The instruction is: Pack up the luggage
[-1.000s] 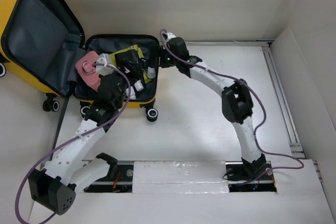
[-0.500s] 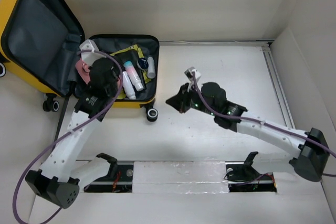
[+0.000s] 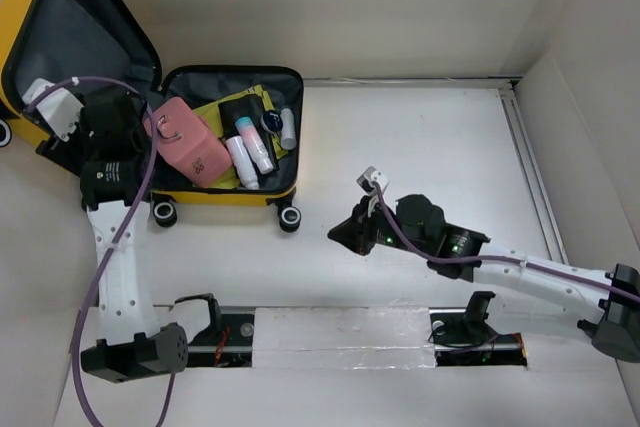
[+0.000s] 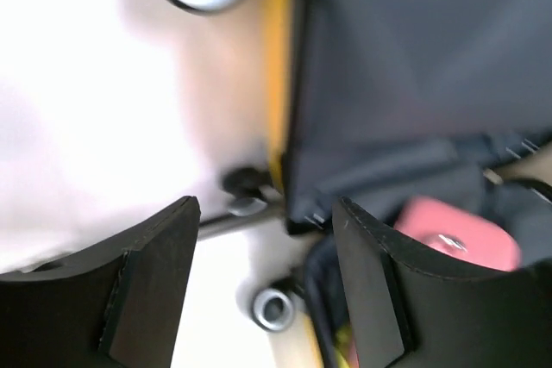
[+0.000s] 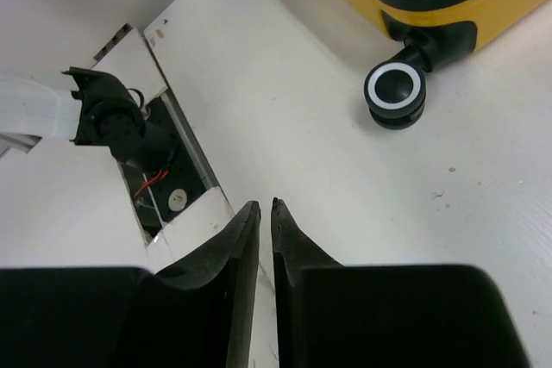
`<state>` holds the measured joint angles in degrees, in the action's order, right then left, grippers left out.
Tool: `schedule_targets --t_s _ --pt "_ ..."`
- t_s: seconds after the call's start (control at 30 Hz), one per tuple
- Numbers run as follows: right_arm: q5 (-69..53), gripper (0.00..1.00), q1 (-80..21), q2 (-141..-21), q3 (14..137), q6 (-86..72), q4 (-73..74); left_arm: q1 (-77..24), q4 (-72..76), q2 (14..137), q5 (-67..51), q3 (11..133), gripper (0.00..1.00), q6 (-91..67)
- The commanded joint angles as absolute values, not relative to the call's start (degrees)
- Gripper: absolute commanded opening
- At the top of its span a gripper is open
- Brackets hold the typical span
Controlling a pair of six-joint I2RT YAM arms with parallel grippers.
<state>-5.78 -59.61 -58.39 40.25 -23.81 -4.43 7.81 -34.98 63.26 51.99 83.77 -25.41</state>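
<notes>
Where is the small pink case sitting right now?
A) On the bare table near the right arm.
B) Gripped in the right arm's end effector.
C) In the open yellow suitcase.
C: the pink case lies in the open luggage, next to the bottles; the right end effector holds nothing.

Noted flat white table (image 3: 420,147), walled at rear and right. Logged on it, at far-left corner, large yellow hard-shell suitcase (image 3: 225,197) lying open, small black-and-white caster wheels (image 3: 289,217) facing the near edge.
</notes>
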Motion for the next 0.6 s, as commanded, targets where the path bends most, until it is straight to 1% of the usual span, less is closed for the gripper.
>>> schedule_targets --t_s 0.0,0.03,0.1,0.17,0.3,0.37,0.43,0.47,0.57 --pt "-8.1 0.17 -59.7 -56.9 38.6 -22.0 -6.8 7.9 -37.6 68.7 64.2 84.7 0.59 -22.1" --pt "-8.7 0.19 -59.7 -56.2 38.0 -22.0 -7.5 7.9 -39.4 70.3 65.7 85.3 0.53 -22.1" --pt "-8.7 0.19 -59.7 -55.6 36.8 -22.0 -7.5 9.4 -40.4 72.7 67.3 87.9 0.53 -21.2" --pt "-8.7 0.20 -59.7 -54.9 35.9 -22.0 -7.5 10.4 -39.6 73.5 68.5 87.9 0.53 -19.8" --pt "-9.2 0.23 -59.7 -54.1 34.8 -20.9 -7.5 10.4 -37.8 76.7 70.6 89.1 0.61 -16.7" --pt "-10.8 0.24 -59.7 -54.1 34.8 -20.2 -7.5 10.4 -37.8 80.0 71.3 92.5 0.64 -16.7" --pt "-10.8 0.25 -59.7 -54.8 34.2 -20.2 -7.5 10.4 -37.8 81.6 72.9 94.7 0.64 -15.6" --pt "-10.8 0.25 -59.7 -54.8 34.2 -20.2 -7.5 11.1 -37.8 82.6 72.9 94.7 0.65 -15.6" --pt "-10.8 0.25 -59.7 -55.5 33.1 -19.7 -7.5 13.2 -36.9 84.0 71.4 96.8 0.65 -15.6"
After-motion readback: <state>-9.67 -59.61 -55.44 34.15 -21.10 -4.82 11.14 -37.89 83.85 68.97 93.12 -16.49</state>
